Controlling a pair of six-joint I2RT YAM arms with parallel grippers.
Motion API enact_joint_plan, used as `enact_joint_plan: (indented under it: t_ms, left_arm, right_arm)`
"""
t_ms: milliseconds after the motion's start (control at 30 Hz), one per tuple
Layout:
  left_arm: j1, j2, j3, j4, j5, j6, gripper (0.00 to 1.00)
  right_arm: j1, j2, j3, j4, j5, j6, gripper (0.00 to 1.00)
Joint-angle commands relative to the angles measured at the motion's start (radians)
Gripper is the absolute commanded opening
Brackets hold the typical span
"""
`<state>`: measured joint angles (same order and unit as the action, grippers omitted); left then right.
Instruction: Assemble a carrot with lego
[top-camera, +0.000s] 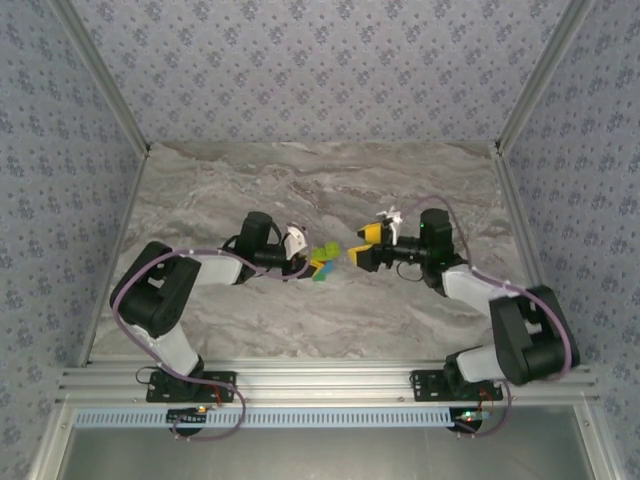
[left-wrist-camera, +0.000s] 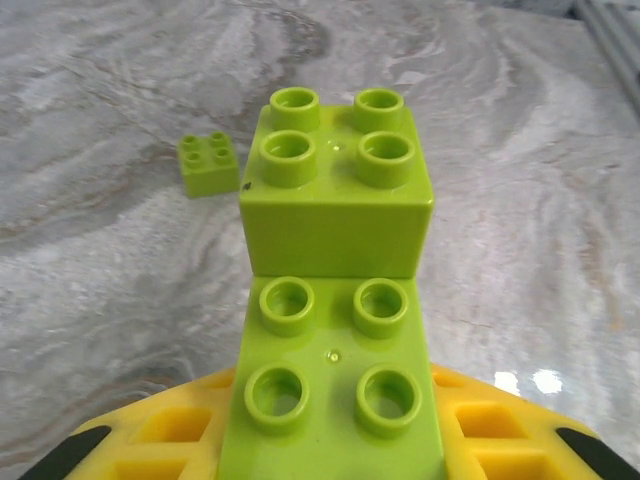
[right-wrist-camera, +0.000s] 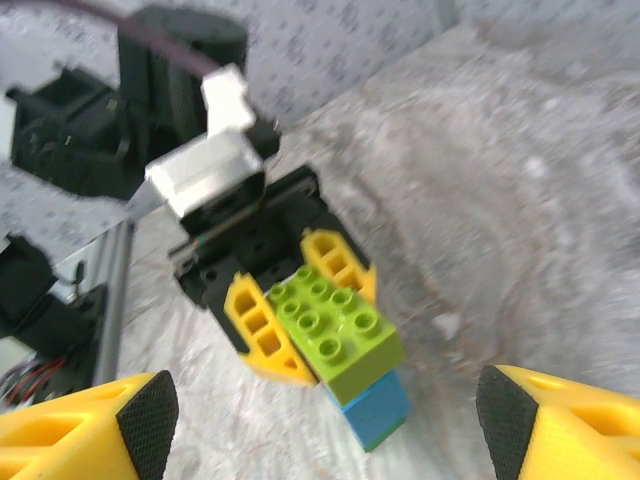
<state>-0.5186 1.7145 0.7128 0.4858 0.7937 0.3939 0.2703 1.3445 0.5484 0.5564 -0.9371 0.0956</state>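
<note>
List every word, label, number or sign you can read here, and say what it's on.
None can be read.
The yellow-green bricks in the left gripper: no legible lettering on them.
The loose brick on the table: too small to tell.

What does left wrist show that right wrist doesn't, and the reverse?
Left wrist, not right wrist: a loose yellow-green brick on the table, beyond the stacked yellow-green bricks. Right wrist, not left wrist: a light blue brick under that stack, and the right gripper, open and empty. Both: the stack clamped between the yellow fingers of the left gripper.
</note>
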Motion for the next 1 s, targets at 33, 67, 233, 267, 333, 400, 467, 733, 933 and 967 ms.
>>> enact_joint_plan:
  t_ms: [33, 67, 233, 267, 333, 400, 467, 733, 933, 967]
  left_arm:
    - [-0.021, 0.016, -0.033, 0.014, -0.190, 0.000, 0.03]
    - [-0.025, 0.017, -0.033, 0.013, -0.194, 0.002, 0.03]
    - [-0.041, 0.017, -0.043, 0.009, -0.218, 0.019, 0.05]
    - [-0.042, 0.019, -0.046, 0.018, -0.217, 0.016, 0.07]
    - [-0.041, 0.029, -0.057, 0.045, -0.209, 0.009, 0.10]
    - [-0.041, 0.044, -0.055, 0.059, -0.197, 0.002, 0.13]
    - [-0.040, 0.061, -0.044, 0.057, -0.182, -0.001, 0.25]
    - [-0.028, 0.066, -0.039, 0.058, -0.143, -0.006, 0.90]
    - [-0.028, 0.048, -0.047, 0.053, -0.143, -0.013, 0.97]
    - [-0.026, 0.037, -0.054, 0.051, -0.147, -0.016, 0.97]
  right_arm:
    - [-0.021, -0.104, -0.002, -0.177, 0.100, -0.030, 0.82]
    - [-0.021, -0.114, -0.001, -0.190, 0.105, -0.031, 0.82]
    - [-0.027, -0.125, -0.023, -0.201, 0.128, -0.022, 0.82]
    - [-0.027, -0.122, -0.024, -0.200, 0.127, -0.018, 0.82]
    - [-0.027, -0.120, -0.030, -0.199, 0.124, -0.012, 0.82]
    - [-0.026, -0.121, -0.037, -0.200, 0.127, -0.005, 0.81]
    - [-0.022, -0.123, -0.047, -0.211, 0.140, -0.005, 0.81]
    - [-0.002, -0.126, -0.090, -0.229, 0.191, -0.009, 0.81]
    - [0.020, -0.126, -0.079, -0.260, 0.235, -0.027, 0.81]
    - [0.027, -0.124, -0.075, -0.276, 0.255, -0.036, 0.81]
